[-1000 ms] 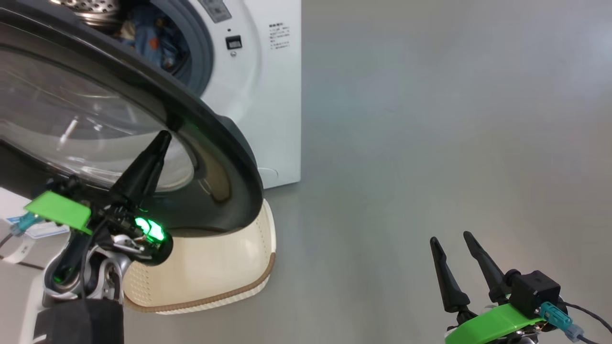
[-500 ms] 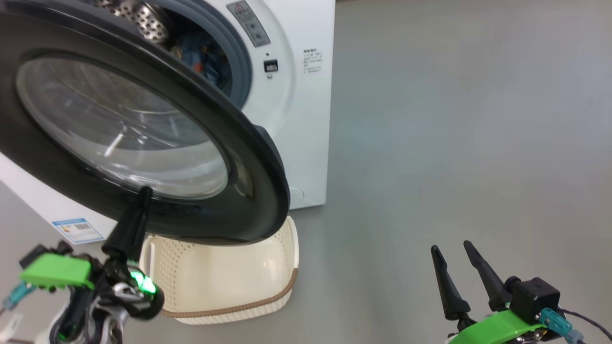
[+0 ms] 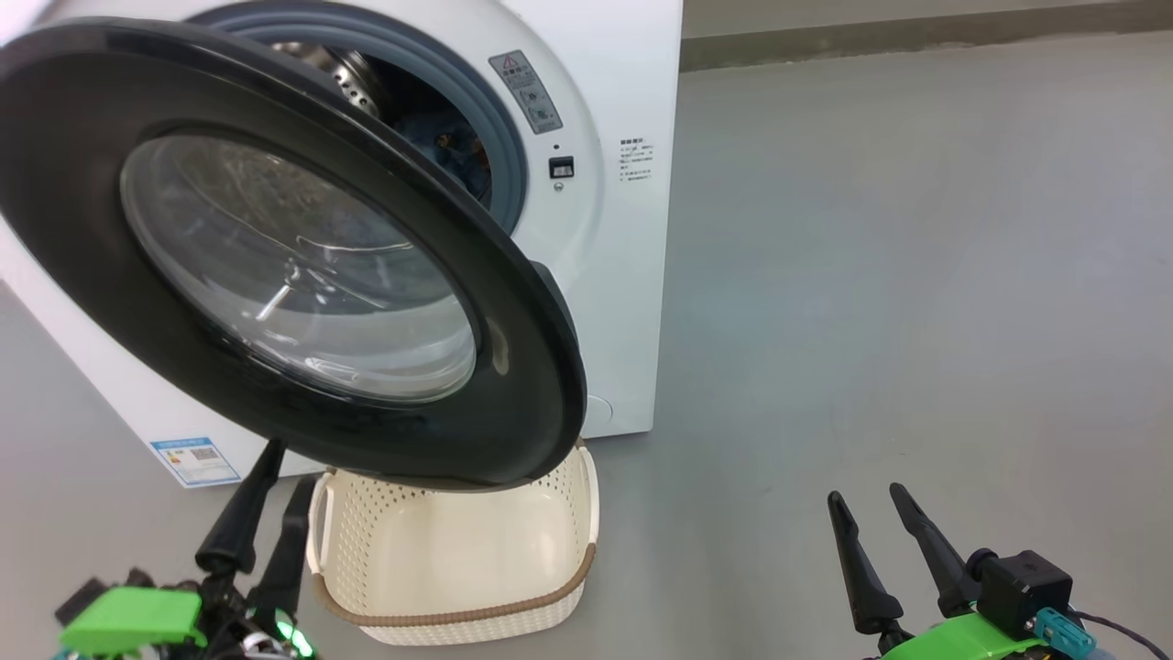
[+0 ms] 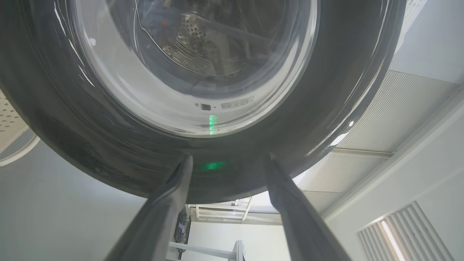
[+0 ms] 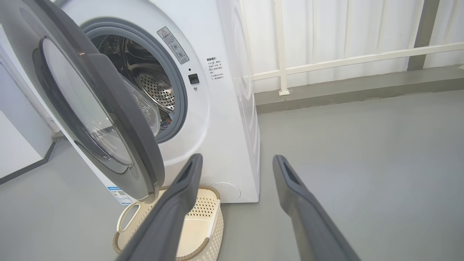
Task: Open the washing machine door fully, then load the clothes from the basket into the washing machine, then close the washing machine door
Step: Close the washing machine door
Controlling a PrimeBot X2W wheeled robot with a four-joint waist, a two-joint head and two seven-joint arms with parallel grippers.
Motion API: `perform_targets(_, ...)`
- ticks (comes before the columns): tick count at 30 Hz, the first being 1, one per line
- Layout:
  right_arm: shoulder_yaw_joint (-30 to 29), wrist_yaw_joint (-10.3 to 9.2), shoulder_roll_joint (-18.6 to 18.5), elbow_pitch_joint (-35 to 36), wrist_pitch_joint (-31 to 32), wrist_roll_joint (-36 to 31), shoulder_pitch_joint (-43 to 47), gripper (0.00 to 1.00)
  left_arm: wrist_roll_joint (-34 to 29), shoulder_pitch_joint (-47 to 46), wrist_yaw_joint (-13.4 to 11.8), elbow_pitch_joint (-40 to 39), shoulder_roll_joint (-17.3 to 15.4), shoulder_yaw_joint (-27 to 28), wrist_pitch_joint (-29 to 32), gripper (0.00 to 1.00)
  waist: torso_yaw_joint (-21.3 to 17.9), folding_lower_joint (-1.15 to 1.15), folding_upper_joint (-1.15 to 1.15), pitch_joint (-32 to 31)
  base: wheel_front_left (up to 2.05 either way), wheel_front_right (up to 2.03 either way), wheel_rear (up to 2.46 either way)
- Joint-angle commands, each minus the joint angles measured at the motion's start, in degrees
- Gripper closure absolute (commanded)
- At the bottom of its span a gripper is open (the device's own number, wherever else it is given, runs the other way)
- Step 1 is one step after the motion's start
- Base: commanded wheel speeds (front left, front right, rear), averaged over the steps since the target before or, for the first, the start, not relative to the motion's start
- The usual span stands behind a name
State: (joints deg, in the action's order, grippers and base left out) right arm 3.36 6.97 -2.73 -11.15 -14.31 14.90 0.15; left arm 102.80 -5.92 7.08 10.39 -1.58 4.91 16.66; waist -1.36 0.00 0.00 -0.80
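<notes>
The washing machine door (image 3: 513, 367) takes up most of the left half of the head view: fat glossy black rim, clear bulging glass bowl in the middle, swung partway out from the washing machine (image 3: 632, 275) so its lower edge hangs over the basket (image 3: 476, 612). The machine itself is a big white front loader with a grey rubber gasket (image 3: 509, 156) around the opening, and in the right wrist view the perforated steel drum (image 5: 156, 87) shows at upper left. The clothes (image 3: 449, 151) are in the drum, a bit of blue fabric with orange-brown specks peeking past the door's edge near the top centre. The basket sits on the grey floor right against the washer's front, cream with punched sides and a brown woven-look rim. As for writing, there's a grey warning sticker (image 3: 525, 92) with a red triangle beside the gasket, a small block of black print (image 3: 636, 159) to its right, and a blue energy label (image 3: 195, 460) low on the front at the lower left (all too small to read). The left gripper (image 3: 290, 461) sits at the bottom left just under the door rim, fingers spread wide with nothing between them. The right gripper (image 3: 864, 491) is at the lower right over bare floor, also spread wide and holding nothing.
</notes>
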Motion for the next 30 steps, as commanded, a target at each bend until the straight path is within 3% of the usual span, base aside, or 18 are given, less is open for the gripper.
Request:
perform_targets(1, 1.48, 0.52, -0.15, 1.29, -0.69, 0.59, -0.89, 0.0, 0.44, -1.25, 0.4, -1.65, -1.3, 1.76, 0.1, 0.0, 0.09, 0.0, 0.0, -0.08, 0.0, 0.0, 0.0)
perform_targets(13, 1.43, 0.52, -0.15, 1.74, -0.69, 1.37, -0.9, 0.0, -5.55, 2.85, 0.41, -9.24, -1.3, 3.39, -15.42, 0.0, 0.5, 0.0, 0.0, 0.29, 0.0, 0.0, 0.0)
perform_targets(21, 1.45, 0.52, -0.15, 2.35, -0.69, 1.2, -1.04, 0.0, -20.74, 3.73, 0.41, -14.08, -3.18, 0.56, -26.0, 0.0, 0.53, 0.0, 0.0, 0.72, 0.0, 0.0, 0.0)
perform_targets(24, 1.52, 0.52, -0.15, 2.58, -0.69, 1.58, -1.02, 0.0, -25.63, 4.01, 0.41, -15.28, -5.29, -1.18, -30.16, 0.0, 0.5, 0.0, 0.0, 0.89, 0.0, 0.0, 0.0)
perform_targets(27, 1.64, 0.52, -0.15, 2.79, -0.69, 1.62, -1.06, 0.0, -31.88, 4.38, 0.41, -15.34, -7.31, -2.46, -31.49, 0.0, 0.4, 0.0, 0.0, 1.12, 0.0, 0.0, 0.0)
perform_targets(30, 1.59, 0.52, -0.15, 3.04, -0.69, 1.5, -1.14, 0.0, -42.09, 4.1, 0.41, -16.17, -7.25, -0.03, -31.62, 0.0, 0.38, 0.0, 0.0, 1.37, 0.0, 0.0, 0.0)
